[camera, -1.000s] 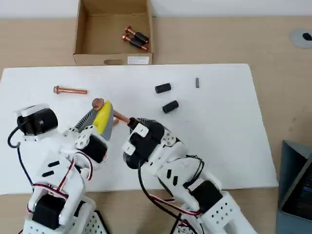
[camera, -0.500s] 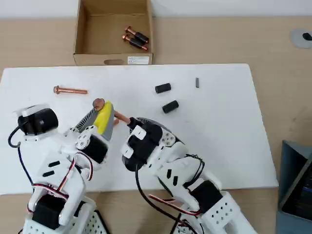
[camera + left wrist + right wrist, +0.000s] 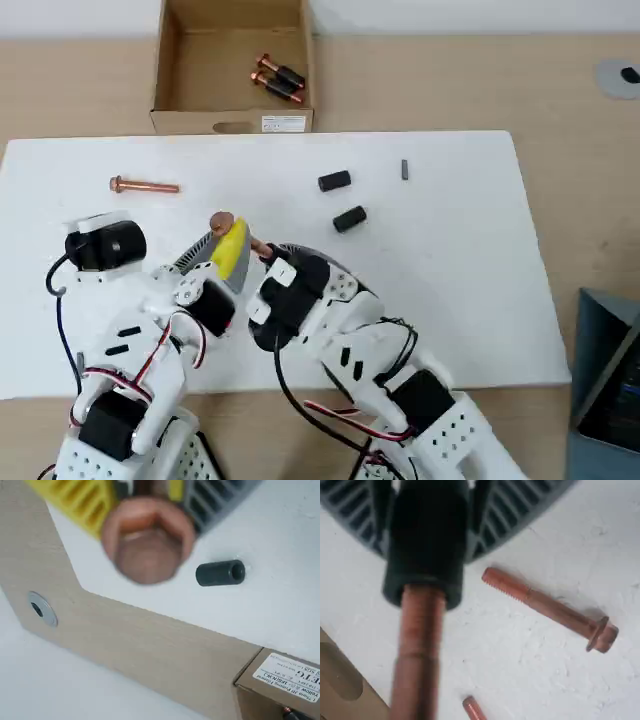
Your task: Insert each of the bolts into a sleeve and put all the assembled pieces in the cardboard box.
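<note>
My left gripper (image 3: 224, 238), with one yellow and one grey finger, is shut on a copper bolt (image 3: 222, 222); its round head (image 3: 147, 542) fills the left wrist view. My right gripper (image 3: 268, 254) is shut on a black sleeve (image 3: 427, 545), and the bolt's shank (image 3: 417, 650) enters the sleeve's open end. The two grippers meet left of the white board's middle. A loose bolt (image 3: 145, 185) lies at the board's far left. Two loose sleeves (image 3: 334, 181) (image 3: 349, 218) lie near the middle. The cardboard box (image 3: 165, 70) beyond the board holds two assembled pieces (image 3: 278, 78).
The white board (image 3: 460, 280) lies on a wooden table. A small grey piece (image 3: 405, 169) rests right of the sleeves. A dark bin (image 3: 605, 380) stands at the table's right edge. Another loose bolt (image 3: 550, 609) is close in front of the right gripper.
My left arm has shifted right and slightly nearer, carrying the bolt head toward the right gripper. Less bolt shank shows between the two grippers. The right arm has barely moved.
</note>
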